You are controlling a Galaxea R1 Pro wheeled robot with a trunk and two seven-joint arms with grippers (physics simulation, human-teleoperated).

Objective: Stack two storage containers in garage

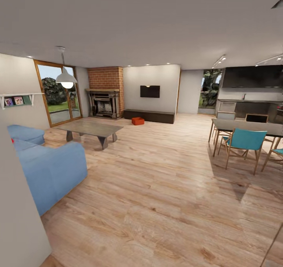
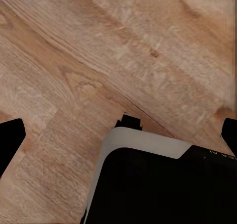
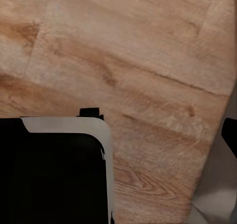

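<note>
**Crossing the living room toward the first container**

Standing at the near edge of the living room, the robot looks to be in the opening step: the approach, with nothing picked up and the garage not yet reached. The light wood plank floor point(image 1: 157, 188) runs from the bottom of the head view up to the far wall. The blue corner sofa point(image 1: 51, 168) sits at about nine o'clock, the coffee table point(image 1: 91, 128) beyond it at roughly eleven, and the brick fireplace point(image 1: 104, 98) farther back along the same line. A dining table point(image 1: 251, 126) with teal chairs stands at about two o'clock.

One storage container point(image 1: 138, 120) rests on the planks at about twelve o'clock, far off, just in front of the low dark bench under the wall-mounted television point(image 1: 150, 91). It reads as a small orange-red box with low straight walls and an open top; it is too small here to tell more. A second container cannot be made out.

The next move, judging by the layout, calls for driving straight ahead between the coffee table and the dining table, then stopping near enough for an arm to reach down.

Both wrist views look down on bare planks past the robot's dark base. The left gripper point(image 2: 118, 135) shows two dark fingertips spread wide at the frame edges, so it is released and empty. For the right gripper, one tip alone is visible and its state cannot be told.
</note>
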